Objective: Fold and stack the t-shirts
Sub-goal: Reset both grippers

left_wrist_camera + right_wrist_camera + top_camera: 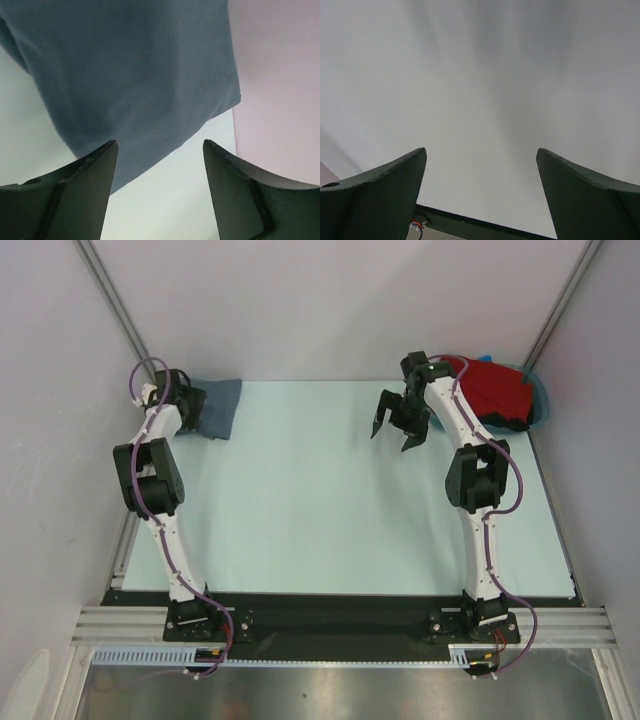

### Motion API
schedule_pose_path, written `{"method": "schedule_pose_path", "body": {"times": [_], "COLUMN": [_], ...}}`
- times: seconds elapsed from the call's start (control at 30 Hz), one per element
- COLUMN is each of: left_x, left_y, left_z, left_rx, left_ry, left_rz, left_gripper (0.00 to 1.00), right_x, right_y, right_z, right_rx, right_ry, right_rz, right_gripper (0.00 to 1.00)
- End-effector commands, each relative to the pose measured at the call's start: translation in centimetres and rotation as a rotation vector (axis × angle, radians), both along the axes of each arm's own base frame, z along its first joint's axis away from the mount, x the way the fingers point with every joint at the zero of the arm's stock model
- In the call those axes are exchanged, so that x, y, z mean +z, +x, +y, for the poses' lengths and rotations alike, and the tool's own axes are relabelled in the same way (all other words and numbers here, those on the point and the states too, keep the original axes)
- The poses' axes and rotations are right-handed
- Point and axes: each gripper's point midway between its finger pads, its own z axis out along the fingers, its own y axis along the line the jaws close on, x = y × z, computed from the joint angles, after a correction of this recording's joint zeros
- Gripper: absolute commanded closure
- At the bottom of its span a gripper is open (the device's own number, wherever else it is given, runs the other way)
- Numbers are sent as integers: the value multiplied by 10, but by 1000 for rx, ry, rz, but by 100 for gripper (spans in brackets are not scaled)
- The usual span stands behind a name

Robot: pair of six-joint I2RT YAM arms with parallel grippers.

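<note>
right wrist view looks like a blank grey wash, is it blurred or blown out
Right wrist view: not blown out; the right gripper faces a featureless pale surface with soft shadow bands, its fingers dark silhouettes. Left wrist view: the grey t-shirt is close and slightly soft, evenly lit. Top external view: flat, even light, mild glare on the metal strip at the bottom.

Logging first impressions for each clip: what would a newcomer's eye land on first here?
The bright red cloth t-shirt, heaped in a teal plastic tub at the far right corner of the pale table, stands out most. Opposite, at the far left corner, a dark slate-grey t-shirt lies flat, with the left gripper open over it. The right gripper hangs open and empty beside the tub.
</note>
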Motion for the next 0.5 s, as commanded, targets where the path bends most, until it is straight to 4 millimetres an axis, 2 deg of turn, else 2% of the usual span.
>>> {"method": "schedule_pose_path", "body": {"times": [0.0, 0.33, 0.37, 0.4, 0.47], "left_x": [12, -9, -6, -15, -19], "left_y": [-3, -11, -8, -8, -11], "left_z": [9, 10, 11, 10, 9], "left_rx": [38, 81, 78, 71, 58], "left_ry": [-6, -74, -73, -72, -75], "left_rz": [0, 92, 90, 112, 143], "left_gripper": [25, 22, 21, 21, 20], "right_x": [21, 24, 24, 25, 24], "right_y": [1, 0, -1, -1, -1], "right_z": [4, 1, 0, 0, -1], "right_rx": [-7, -2, -3, -3, 0], "right_ry": [25, 16, 14, 14, 13], "right_rz": [-43, -51, -48, -50, -51], "right_gripper": [0, 1, 0, 0, 0]}}
